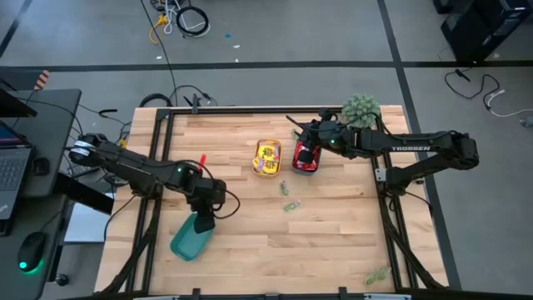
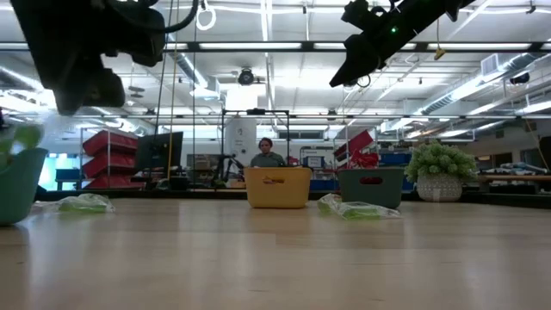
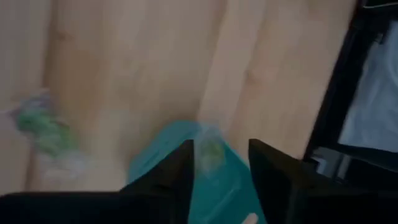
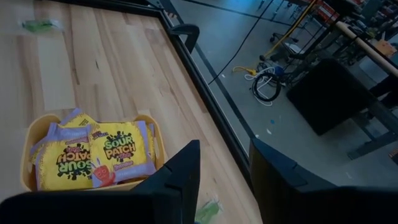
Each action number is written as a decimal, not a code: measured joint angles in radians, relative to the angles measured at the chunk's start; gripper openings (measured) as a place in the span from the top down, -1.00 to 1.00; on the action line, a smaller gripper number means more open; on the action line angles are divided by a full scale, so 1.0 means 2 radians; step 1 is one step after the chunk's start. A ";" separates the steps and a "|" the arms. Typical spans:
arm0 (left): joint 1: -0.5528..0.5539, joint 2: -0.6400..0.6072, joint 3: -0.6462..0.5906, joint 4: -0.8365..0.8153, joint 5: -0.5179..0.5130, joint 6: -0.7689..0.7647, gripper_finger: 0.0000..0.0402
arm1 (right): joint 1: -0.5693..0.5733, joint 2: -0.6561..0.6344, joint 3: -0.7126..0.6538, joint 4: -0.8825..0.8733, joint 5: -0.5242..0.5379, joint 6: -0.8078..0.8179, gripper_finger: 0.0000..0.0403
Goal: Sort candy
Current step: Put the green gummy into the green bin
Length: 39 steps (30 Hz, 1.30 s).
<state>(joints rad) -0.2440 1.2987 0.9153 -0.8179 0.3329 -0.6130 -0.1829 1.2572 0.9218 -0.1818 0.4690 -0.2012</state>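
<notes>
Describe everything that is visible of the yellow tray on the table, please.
The yellow tray is a small rectangular plastic tub with rounded corners. It stands upright near the middle of the wooden table, just left of the red-filled tray. It is filled with yellow Sour Patch packets, lying flat and overlapping. No pincer touches it.

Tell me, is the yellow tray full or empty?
Full. The yellow tray holds yellow candy packets lying flat, covering its bottom, as the right wrist view shows.

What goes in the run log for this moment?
left pincer open over teal tray | right pincer open over red candy | green candy loose
</notes>
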 joint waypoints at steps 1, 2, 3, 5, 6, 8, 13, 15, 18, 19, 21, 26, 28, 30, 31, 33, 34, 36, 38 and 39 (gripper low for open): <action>0.001 0.000 0.002 -0.006 -0.002 0.001 0.19 | 0.000 0.000 0.000 0.000 0.000 0.000 0.38; 0.001 0.000 0.002 -0.014 -0.001 0.002 0.14 | 0.000 0.000 0.000 0.000 0.000 0.000 0.38; 0.001 0.000 0.001 -0.024 -0.001 0.005 0.12 | 0.000 0.000 0.000 -0.001 0.000 0.000 0.38; -0.002 0.000 -0.003 -0.045 -0.001 0.009 0.10 | 0.000 0.000 0.000 -0.002 0.000 0.000 0.38; -0.003 0.000 -0.007 -0.058 -0.002 0.012 0.11 | 0.000 0.000 0.000 -0.002 0.000 0.000 0.38; -0.003 0.000 -0.009 -0.083 -0.020 0.025 0.17 | 0.000 0.000 0.000 -0.002 0.000 0.000 0.38; 0.024 0.000 0.015 -0.102 -0.117 0.071 0.36 | 0.000 0.000 0.000 -0.002 0.000 -0.001 0.37; 0.048 0.000 0.025 -0.101 -0.134 0.080 0.40 | 0.000 0.000 0.000 -0.002 0.000 -0.001 0.38; 0.085 0.000 0.025 -0.098 -0.135 0.082 0.41 | 0.000 0.000 0.000 -0.002 0.000 -0.001 0.38; 0.095 0.000 0.023 -0.098 -0.135 0.082 0.41 | 0.000 0.000 0.000 -0.002 0.000 -0.001 0.38; 0.115 0.003 0.017 -0.098 -0.127 0.082 0.37 | 0.000 0.000 0.000 -0.003 0.000 -0.001 0.38; 0.147 0.025 -0.006 -0.084 -0.117 0.113 0.23 | 0.000 0.000 0.000 -0.006 0.000 -0.001 0.38; 0.155 0.037 -0.016 -0.071 -0.116 0.127 0.18 | 0.000 0.000 0.000 -0.007 0.000 0.000 0.38; 0.161 0.049 -0.024 -0.057 -0.114 0.135 0.13 | 0.000 0.000 0.000 -0.007 0.000 0.004 0.38; 0.162 0.054 -0.027 -0.053 -0.114 0.136 0.11 | 0.000 0.000 0.000 -0.008 0.000 0.006 0.38; 0.162 0.066 -0.035 -0.053 -0.118 0.139 0.09 | 0.000 0.000 0.000 -0.010 0.000 0.009 0.37; 0.162 0.071 -0.039 -0.054 -0.121 0.145 0.08 | 0.000 0.000 0.000 -0.011 0.000 0.009 0.37; 0.162 0.081 -0.047 -0.055 -0.125 0.146 0.07 | 0.000 0.000 0.000 -0.011 0.000 0.010 0.37; 0.162 0.089 -0.055 -0.054 -0.125 0.145 0.06 | 0.000 0.000 0.000 -0.011 0.000 0.011 0.37; 0.162 0.093 -0.059 -0.054 -0.124 0.145 0.06 | 0.000 0.000 0.000 -0.011 0.000 0.011 0.37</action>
<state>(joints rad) 0.0799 1.4857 0.7975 -0.9253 0.0846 -0.3235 -0.1829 1.2572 0.9218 -0.2043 0.4694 -0.1783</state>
